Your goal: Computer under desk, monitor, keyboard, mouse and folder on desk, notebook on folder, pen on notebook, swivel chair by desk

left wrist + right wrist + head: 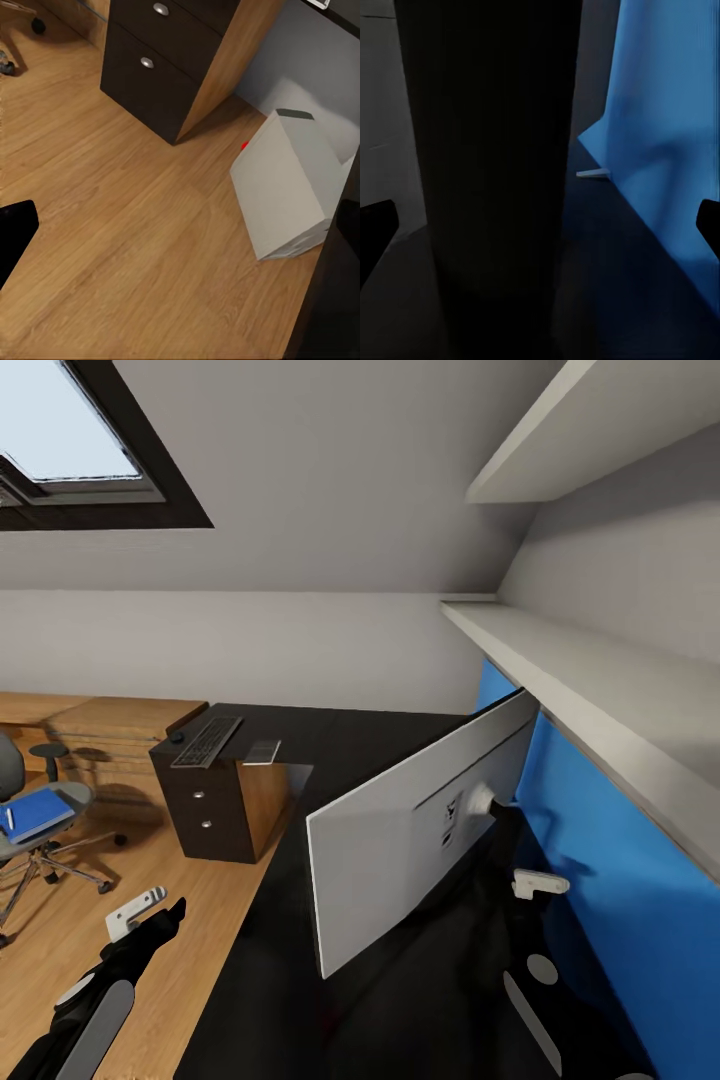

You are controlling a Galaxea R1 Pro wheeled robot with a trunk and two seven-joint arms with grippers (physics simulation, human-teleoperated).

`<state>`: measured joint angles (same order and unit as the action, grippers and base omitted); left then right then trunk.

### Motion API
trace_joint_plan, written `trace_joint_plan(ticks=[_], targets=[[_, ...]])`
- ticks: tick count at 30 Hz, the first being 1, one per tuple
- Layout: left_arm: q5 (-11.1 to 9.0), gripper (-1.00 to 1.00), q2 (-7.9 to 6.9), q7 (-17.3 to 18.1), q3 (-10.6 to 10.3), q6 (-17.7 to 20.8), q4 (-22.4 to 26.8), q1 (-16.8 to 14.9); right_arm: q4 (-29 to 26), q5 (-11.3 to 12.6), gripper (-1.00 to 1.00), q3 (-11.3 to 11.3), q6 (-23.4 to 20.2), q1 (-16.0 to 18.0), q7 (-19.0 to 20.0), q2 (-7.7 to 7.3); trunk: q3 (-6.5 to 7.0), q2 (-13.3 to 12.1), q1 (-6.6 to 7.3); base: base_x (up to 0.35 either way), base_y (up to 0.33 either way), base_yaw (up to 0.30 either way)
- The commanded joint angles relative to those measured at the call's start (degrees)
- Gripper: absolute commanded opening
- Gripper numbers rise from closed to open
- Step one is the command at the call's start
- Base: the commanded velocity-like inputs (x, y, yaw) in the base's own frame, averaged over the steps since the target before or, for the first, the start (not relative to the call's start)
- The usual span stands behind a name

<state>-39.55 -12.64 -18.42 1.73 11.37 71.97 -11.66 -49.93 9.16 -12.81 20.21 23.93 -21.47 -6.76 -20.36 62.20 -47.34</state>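
The wide flat monitor (415,830) shows a light grey-white back at the centre of the head view, over the glossy black desk top (400,735), with a bright blue wall panel (600,860) at three o'clock. At nine o'clock, a bright blue rectangular folder (35,815) lies on the grey upholstered swivel chair (40,830), above a light wood plank floor (130,880). The boxy tower computer (289,187) is light grey-white with a small red dot, near a dark brown drawer unit (161,67) with oak sides and silvery knobs.

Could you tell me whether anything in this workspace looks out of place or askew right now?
Yes. The monitor stands on the desk turned at an angle, its pale back toward the blue wall and its screen toward the room. The keyboard lies on the desk's far wing, above the drawer unit. The folder sits on the chair.
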Motion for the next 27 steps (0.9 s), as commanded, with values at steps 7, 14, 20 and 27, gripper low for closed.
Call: trace_joint_plan(ticks=[7, 14, 20, 27], targets=[[-0.4, 1.0, -0.01, -0.3, 0.0, 0.2, 0.1, 0.0, 0.1, 0.5, 1.0, -0.4, 0.3, 0.1, -0.3, -0.06, -0.07, 0.1, 0.02, -0.291, 0.059, 0.0], [-0.4, 1.0, -0.01, -0.3, 0.0, 0.2, 0.1, 0.0, 0.1, 0.5, 1.0, -0.4, 0.3, 0.1, -0.3, -0.07, -0.07, 0.1, 0.02, -0.322, 0.078, 0.0], [-0.4, 1.0, -0.01, -0.3, 0.0, 0.2, 0.1, 0.0, 0.1, 0.5, 1.0, -0.4, 0.3, 0.1, -0.3, -0.02, -0.07, 0.1, 0.02, -0.325, 0.112, 0.0], [-0.5, 1.0, -0.01, -0.3, 0.0, 0.2, 0.1, 0.0, -0.9, 0.6, 1.0, -0.5, 0.3, 0.0, -0.7, -0.01, -0.07, 0.1, 0.02, -0.315, 0.161, 0.0]])
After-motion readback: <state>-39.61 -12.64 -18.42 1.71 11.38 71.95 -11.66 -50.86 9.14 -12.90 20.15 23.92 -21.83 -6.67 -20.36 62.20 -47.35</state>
